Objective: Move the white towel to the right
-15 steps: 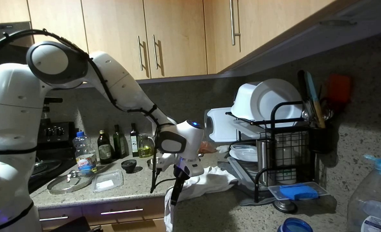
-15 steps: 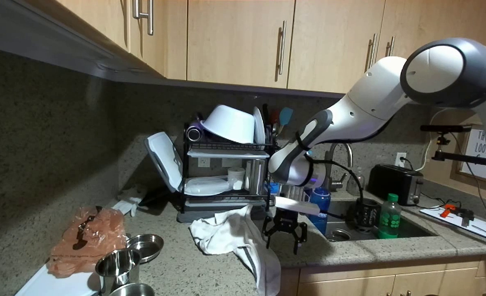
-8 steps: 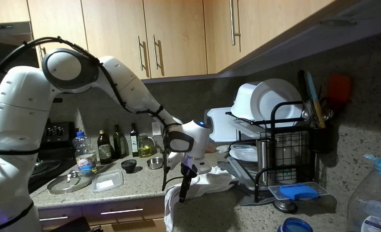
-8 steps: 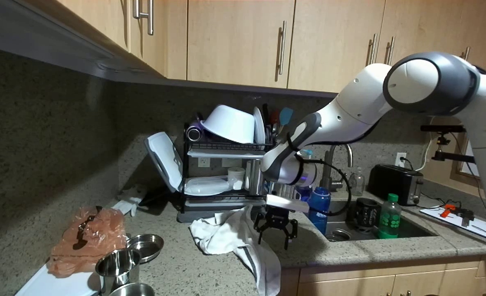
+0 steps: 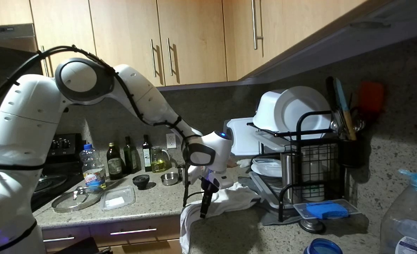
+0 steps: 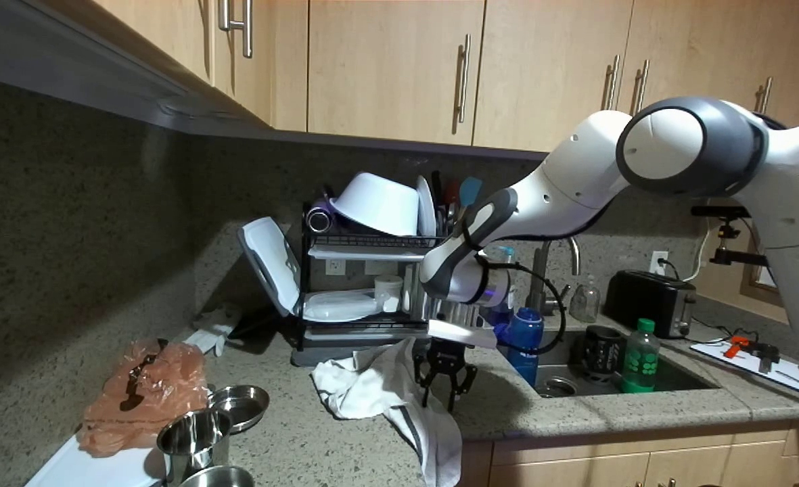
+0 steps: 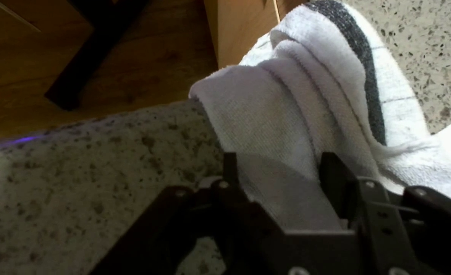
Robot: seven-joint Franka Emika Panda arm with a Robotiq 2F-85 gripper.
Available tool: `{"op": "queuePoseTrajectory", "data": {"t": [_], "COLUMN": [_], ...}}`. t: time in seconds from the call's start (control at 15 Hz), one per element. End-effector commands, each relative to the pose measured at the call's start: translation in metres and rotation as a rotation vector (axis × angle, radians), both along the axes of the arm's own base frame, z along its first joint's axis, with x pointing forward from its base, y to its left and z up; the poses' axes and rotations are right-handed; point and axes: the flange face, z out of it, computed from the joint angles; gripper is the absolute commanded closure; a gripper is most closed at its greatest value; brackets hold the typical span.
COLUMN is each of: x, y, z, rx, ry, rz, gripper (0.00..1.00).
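We are losing the lower end of the white towel (image 6: 365, 389) in both exterior views: it is drooping over the edge of the counter (image 6: 318, 446) and running out of view at the bottom. The rest is lying bunched on top, just in front of the dish rack (image 6: 372, 241). In the wrist view its pale right part is running out of sight. In an exterior view the gripper (image 5: 203, 215) is showing edge-on, so the gap is hiding from us there; in the wrist view its fingers (image 7: 334, 183) are standing apart with towel filling much of the space between them, but we are failing to make out whether either tip is touching the fabric. The robot arm (image 6: 575, 176) is covering the right end of the dish rack and running off the right edge, and a steel container (image 6: 218, 478) is being cut at the bottom.

Compared with a second ago, the gripper is now overlapping more of the towel, where it was showing mostly against bare counter, and its tips are sitting closer together. The part of the towel we are seeing is lying the same. In an exterior view a steel bowl (image 5: 169, 179), partly covered then, is showing whole.
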Motion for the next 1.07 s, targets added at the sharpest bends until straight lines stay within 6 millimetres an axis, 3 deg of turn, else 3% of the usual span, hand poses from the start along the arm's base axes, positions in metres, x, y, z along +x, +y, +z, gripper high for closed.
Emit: {"op": "queuePoseTrajectory", "data": {"t": [0.0,0.27,0.73,1.0], "x": [0.007,0.008,0.008,-0.004], "y": [0.003,0.004,0.003,0.000], "z": [0.004,0.003,0.007,0.022], "rx": [0.015,0.019,0.023,0.027], "ry": [0.017,0.012,-0.005,-0.036], "rz": [-0.016,-0.016,-0.022,-0.031], "gripper": [0.73,0.99,1.00,1.00]}}
